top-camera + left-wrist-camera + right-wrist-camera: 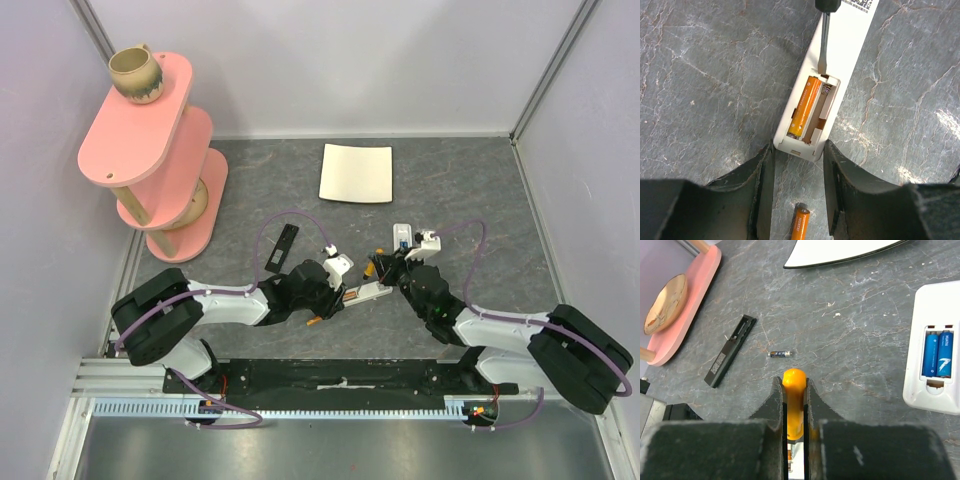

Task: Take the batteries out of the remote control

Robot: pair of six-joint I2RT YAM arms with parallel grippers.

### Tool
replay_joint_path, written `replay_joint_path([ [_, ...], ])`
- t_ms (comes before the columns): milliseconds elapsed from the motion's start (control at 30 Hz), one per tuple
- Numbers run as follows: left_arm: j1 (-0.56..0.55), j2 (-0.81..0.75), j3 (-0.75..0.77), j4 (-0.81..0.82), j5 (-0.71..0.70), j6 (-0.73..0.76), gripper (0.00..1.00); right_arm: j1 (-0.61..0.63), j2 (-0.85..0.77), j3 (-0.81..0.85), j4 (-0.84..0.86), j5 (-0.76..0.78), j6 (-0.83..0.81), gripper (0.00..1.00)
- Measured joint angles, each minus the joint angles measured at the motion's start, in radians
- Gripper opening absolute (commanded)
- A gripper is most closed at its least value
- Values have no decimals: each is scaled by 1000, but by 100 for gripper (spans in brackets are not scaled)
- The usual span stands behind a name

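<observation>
- Left pincer (799, 150): jaws apart, straddling the remote's (842, 50) near end, a finger beside each corner.
- A loose battery (800, 222) lies on the bench (705, 75) between those fingers, at 6 o'clock from the remote.
- A seated battery (805, 106) fills the open bay's left slot.
- Screwdriver (823, 42) tip meets the bay's 12 o'clock edge.
- Right pincer (792, 382): clamped on the screwdriver's orange handle.
- Beyond it: black bar (730, 351) at 10 o'clock, plate (840, 250) at 12.
</observation>
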Motion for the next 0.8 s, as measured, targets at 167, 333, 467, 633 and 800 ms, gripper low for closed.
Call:
replay_joint_path([
  [167,0,1,0,1,0,0,2,1,35,3,26,12,3,0],
  [333,0,1,0,1,0,0,2,1,55,6,47,12,6,0],
  [467,0,2,0,2,0,0,2,0,67,6,59,12,14,0],
  [633,0,3,0,3,0,0,2,-2,95,6,92,2,27,0],
  [800,0,3,0,3,0,0,2,-5,107,5,105,-12,40,0],
])
